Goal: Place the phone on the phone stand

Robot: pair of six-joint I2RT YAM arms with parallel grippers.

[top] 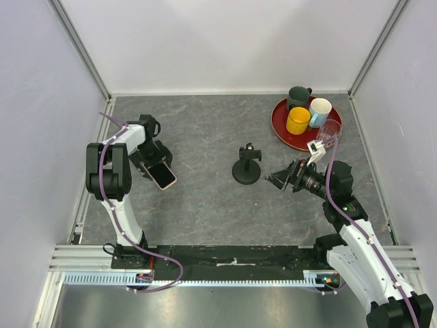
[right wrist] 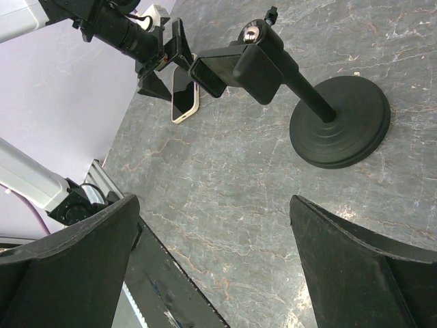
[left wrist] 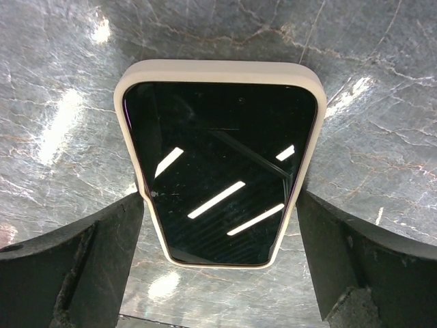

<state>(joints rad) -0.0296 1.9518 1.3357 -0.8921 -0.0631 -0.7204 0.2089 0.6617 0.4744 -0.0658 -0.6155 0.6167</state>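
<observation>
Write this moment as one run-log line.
phone: lying on table | left gripper: open, astride phone | right gripper: open, facing phone stand | phone stand: empty

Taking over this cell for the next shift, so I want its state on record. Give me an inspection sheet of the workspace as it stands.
Surface: grey marbled table, no damage seen.
Job's things: phone lies flat, screen up, on the left; phone stand upright at centre, cradle empty.
Clutter: red plate at far right, carrying a dark mug, yellow mug, white cup and clear glass.
End effectors: left end effector open, straddling the phone; right end effector open, facing the stand, apart from it.
Cables: purple cable along the left arm; another on the right.
Surroundings: white walls on three sides.
</observation>
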